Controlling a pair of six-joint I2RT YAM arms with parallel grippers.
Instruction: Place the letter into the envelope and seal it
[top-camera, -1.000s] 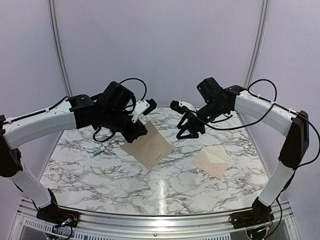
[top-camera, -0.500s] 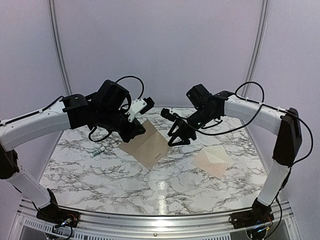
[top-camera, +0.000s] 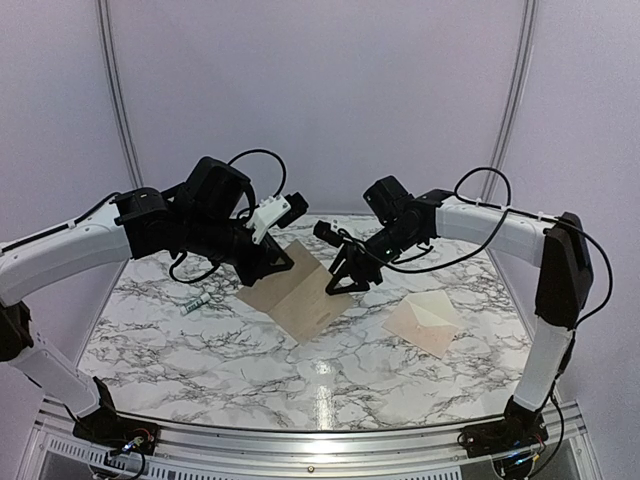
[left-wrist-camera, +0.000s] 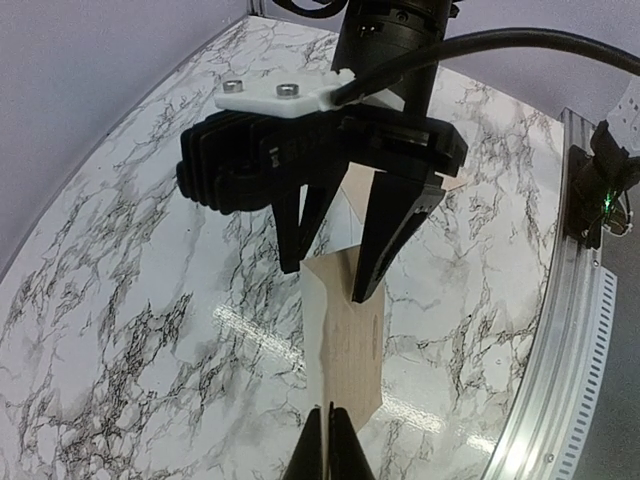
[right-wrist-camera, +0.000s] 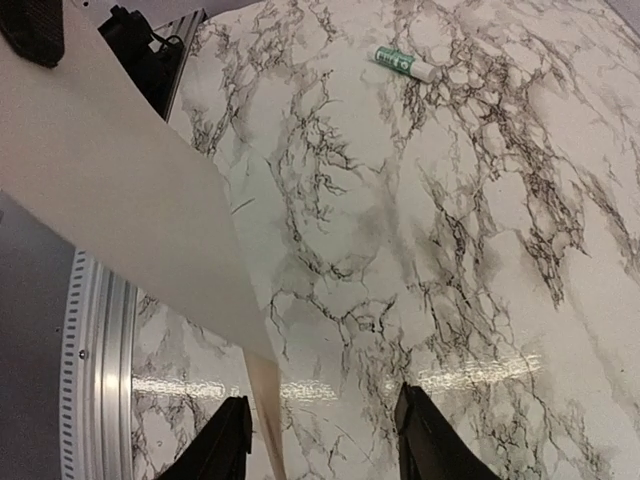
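The letter (top-camera: 300, 290), a creased peach sheet, hangs tilted above the marble table. My left gripper (top-camera: 283, 262) is shut on its upper left corner; in the left wrist view the sheet (left-wrist-camera: 345, 340) runs away from that gripper (left-wrist-camera: 333, 440). My right gripper (top-camera: 338, 283) is open, one finger on each side of the letter's right edge (right-wrist-camera: 110, 190), not pinching it. In the right wrist view the paper's edge passes between that gripper's (right-wrist-camera: 320, 440) fingers, close to the left one. The cream envelope (top-camera: 427, 320) lies flat at the right, its flap showing.
A small green-and-white glue stick (top-camera: 196, 301) lies on the table at the left, also in the right wrist view (right-wrist-camera: 403, 62). The table's metal rail (left-wrist-camera: 560, 340) runs along the near edge. Purple walls close in the back and sides.
My right arm has moved a little left and down to the letter's edge, its jaws narrowing around the paper. The left arm with the letter has shifted slightly.
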